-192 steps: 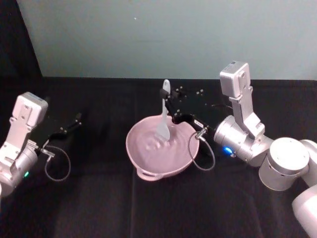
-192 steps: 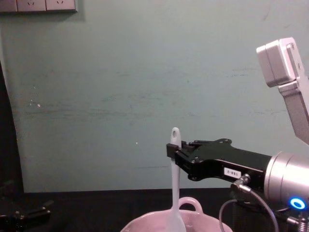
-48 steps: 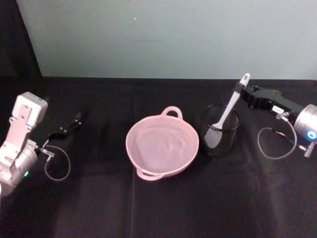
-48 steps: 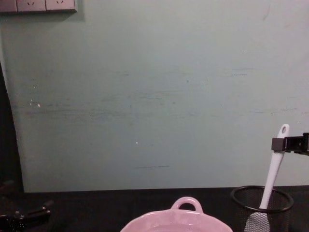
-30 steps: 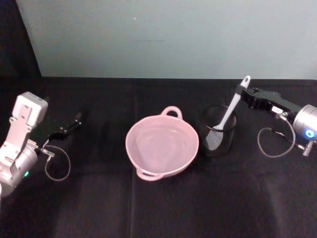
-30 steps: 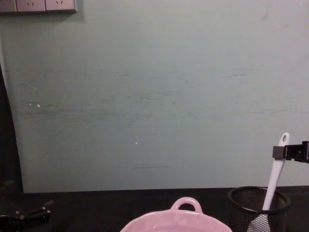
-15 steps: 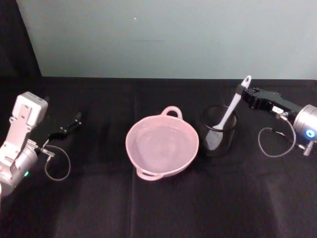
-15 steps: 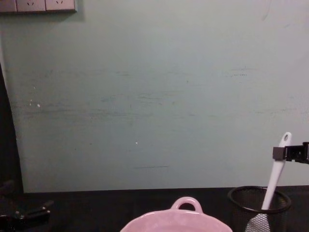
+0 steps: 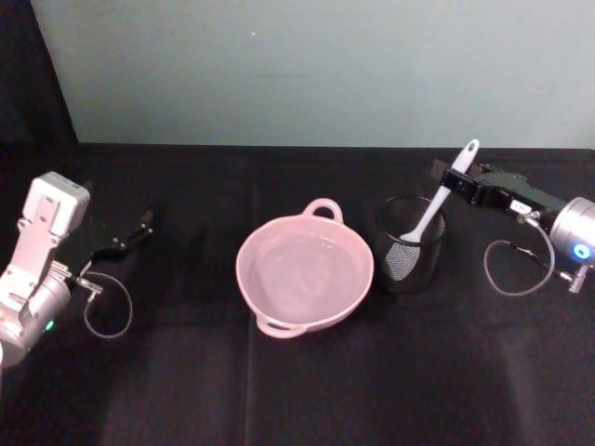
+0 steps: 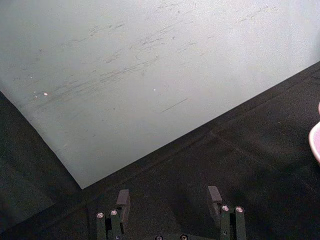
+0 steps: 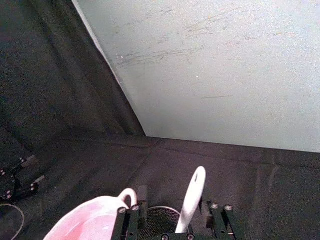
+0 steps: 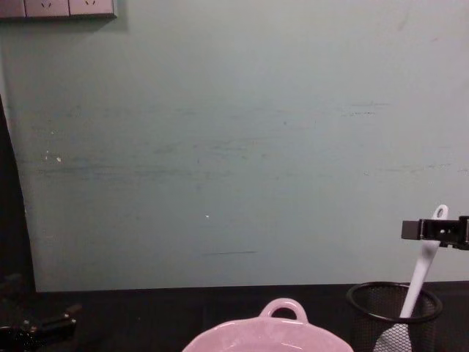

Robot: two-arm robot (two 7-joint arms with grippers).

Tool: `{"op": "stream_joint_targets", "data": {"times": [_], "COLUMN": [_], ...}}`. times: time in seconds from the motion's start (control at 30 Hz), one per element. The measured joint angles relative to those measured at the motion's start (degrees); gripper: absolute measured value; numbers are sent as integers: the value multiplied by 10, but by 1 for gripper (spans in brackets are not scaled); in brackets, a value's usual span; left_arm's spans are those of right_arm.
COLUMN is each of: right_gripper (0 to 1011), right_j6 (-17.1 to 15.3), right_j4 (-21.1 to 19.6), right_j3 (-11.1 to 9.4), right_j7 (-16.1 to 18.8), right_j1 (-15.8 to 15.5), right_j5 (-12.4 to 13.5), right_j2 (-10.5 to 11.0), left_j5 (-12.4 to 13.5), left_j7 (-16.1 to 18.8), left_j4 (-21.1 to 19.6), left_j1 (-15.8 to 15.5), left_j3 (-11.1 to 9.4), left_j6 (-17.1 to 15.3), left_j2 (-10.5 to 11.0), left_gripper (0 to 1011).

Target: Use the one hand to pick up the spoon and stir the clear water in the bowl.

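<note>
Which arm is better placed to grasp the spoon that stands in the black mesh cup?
The right. The right gripper is open with its fingers on either side of the spoon handle, above the mesh cup. The left gripper rests far off, on the other side of the bowl.
</note>
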State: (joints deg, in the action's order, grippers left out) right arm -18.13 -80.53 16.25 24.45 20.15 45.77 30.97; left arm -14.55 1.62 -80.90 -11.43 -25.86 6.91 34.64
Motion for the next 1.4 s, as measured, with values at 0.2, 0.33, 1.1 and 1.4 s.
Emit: {"op": "stream_joint_targets", "data": {"times": [0.2, 0.33, 1.1, 1.4], "right_gripper": [768, 882, 1003, 1003], "right_j6": [0, 0, 79, 85], "right_j4": [0, -1, -33, -131], "right_j3": [0, 0, 12, -21], "right_j7": [0, 0, -69, -112], "right_j1": [0, 0, -20, -94], "right_j5": [0, 0, -115, -146], "right_j2": [0, 0, 28, 62], "left_j5": [0, 0, 0, 0], "left_j7": [0, 0, 0, 0], "left_j4": [0, 0, 0, 0], "left_j1": [0, 0, 0, 0], "left_j3": [0, 0, 0, 0], "left_j6": [0, 0, 0, 0], "left_j2": [0, 0, 0, 0], "left_gripper": [1011, 1011, 1011, 1011]}}
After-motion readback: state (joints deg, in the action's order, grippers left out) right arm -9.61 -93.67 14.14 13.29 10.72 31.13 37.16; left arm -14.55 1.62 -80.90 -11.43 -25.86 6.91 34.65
